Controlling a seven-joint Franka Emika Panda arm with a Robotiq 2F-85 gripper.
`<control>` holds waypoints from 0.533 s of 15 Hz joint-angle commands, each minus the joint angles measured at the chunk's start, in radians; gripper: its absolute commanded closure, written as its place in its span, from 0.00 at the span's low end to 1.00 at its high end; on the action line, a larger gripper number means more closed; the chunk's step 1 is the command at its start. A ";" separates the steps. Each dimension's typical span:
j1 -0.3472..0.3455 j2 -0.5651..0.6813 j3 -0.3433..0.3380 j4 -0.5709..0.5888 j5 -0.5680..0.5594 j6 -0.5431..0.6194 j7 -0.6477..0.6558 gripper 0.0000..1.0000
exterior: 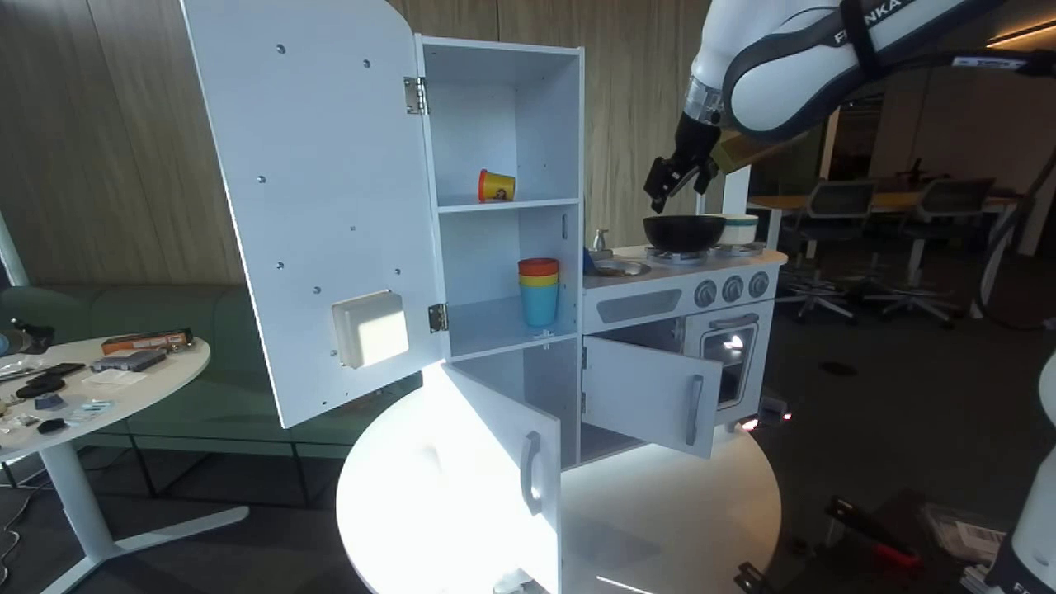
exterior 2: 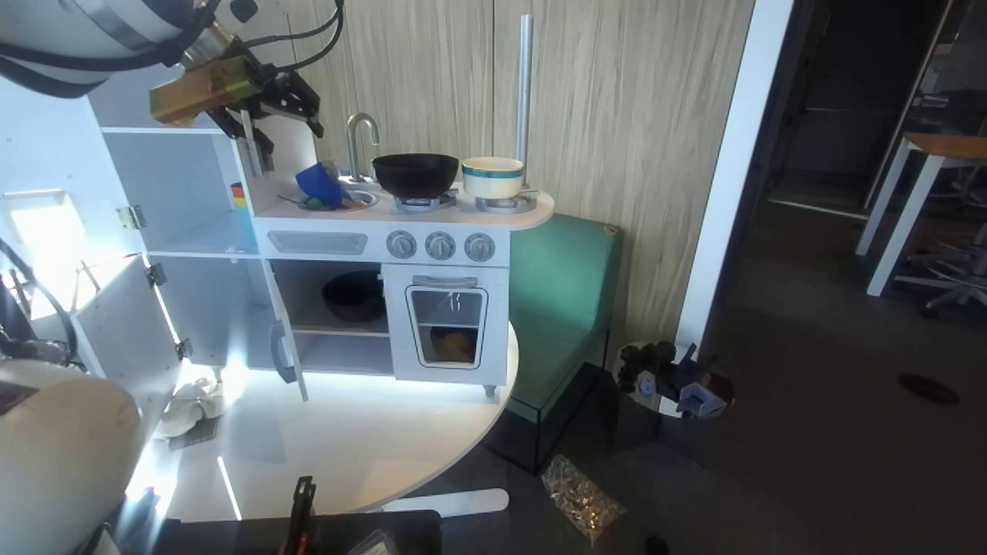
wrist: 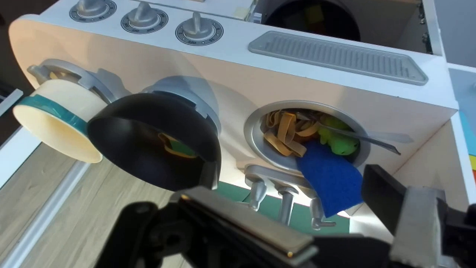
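My gripper [exterior: 681, 196] is open and empty above the toy kitchen's counter; it also shows in an exterior view [exterior 2: 291, 145] and in the wrist view [wrist: 286, 186]. Nearest below it is a round metal sink [wrist: 256, 145]. A blue cloth-like piece [wrist: 331, 178] leans out over the sink's edge. Tan strips [wrist: 286, 130], a green toy figure [wrist: 342, 143] and a grey utensil [wrist: 372, 140] lie in the sink. Beside it a black bowl-shaped pan [wrist: 148, 119] with something green and yellow inside stands on a burner. A cream pot with a teal band [wrist: 70, 100] stands beyond.
A faucet [exterior 2: 355, 139] rises behind the sink. The tall cabinet's door [exterior: 330, 206] stands open, as do two lower doors [exterior: 536, 487] [exterior: 648, 388]. Stacked cups [exterior: 540, 301] and a yellow tub [exterior: 499, 186] sit on its shelves. Another black pan [exterior 2: 351, 297] is inside the lower compartment.
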 commanded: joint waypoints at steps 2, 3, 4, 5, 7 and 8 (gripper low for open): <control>-0.027 0.079 0.011 0.062 0.009 0.006 -0.019 0.00; -0.029 0.113 0.008 0.090 0.006 0.005 -0.022 0.00; -0.030 0.137 0.006 0.109 0.005 0.005 -0.024 0.00; -0.030 0.151 0.004 0.121 0.004 0.005 -0.024 0.00; -0.029 0.157 0.004 0.128 0.003 0.005 -0.024 0.00; -0.038 0.161 0.000 0.119 0.002 0.042 0.002 0.00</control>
